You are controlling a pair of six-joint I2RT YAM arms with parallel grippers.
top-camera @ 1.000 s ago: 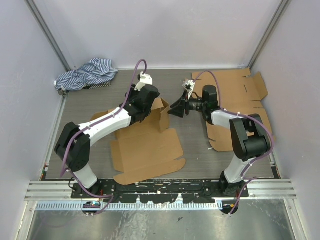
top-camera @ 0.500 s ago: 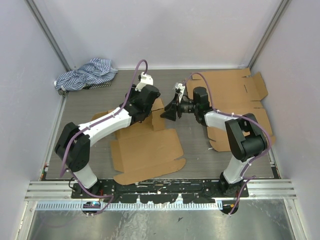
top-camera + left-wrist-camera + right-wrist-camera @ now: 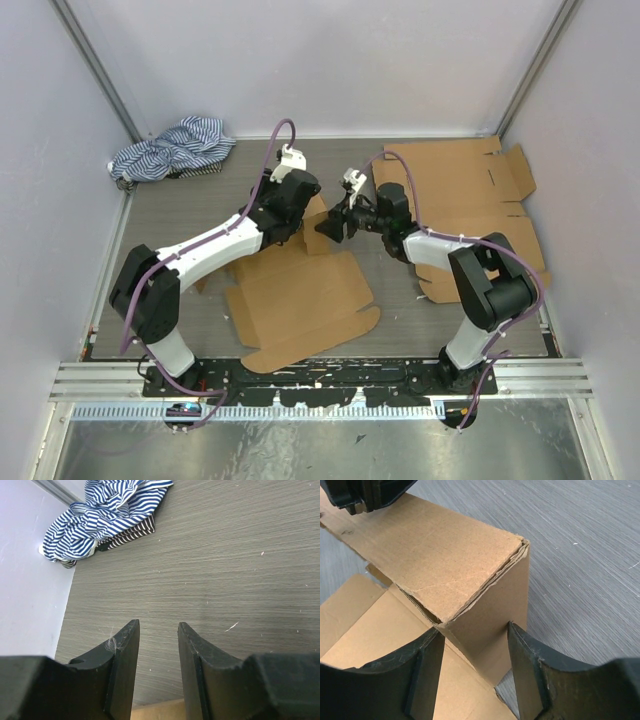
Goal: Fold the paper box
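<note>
Paper box (image 3: 300, 290): brown cardboard, mostly flat, lower centre of top view, one flap raised at its upper edge. Right wrist view shows you the layered, creased corner of that flap. Right gripper (image 3: 475, 641) spread, fingers straddling the raised corner. Left gripper (image 3: 157, 630) part shut, cardboard edge between fingers; you see bare table (image 3: 225, 580) ahead, striped cloth (image 3: 100, 515) upper left. Spare cardboard (image 3: 470, 190) crowds right wall.

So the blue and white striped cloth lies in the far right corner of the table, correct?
Not quite. The blue and white striped cloth lies in the far left corner of the table, as the top external view shows.
</note>
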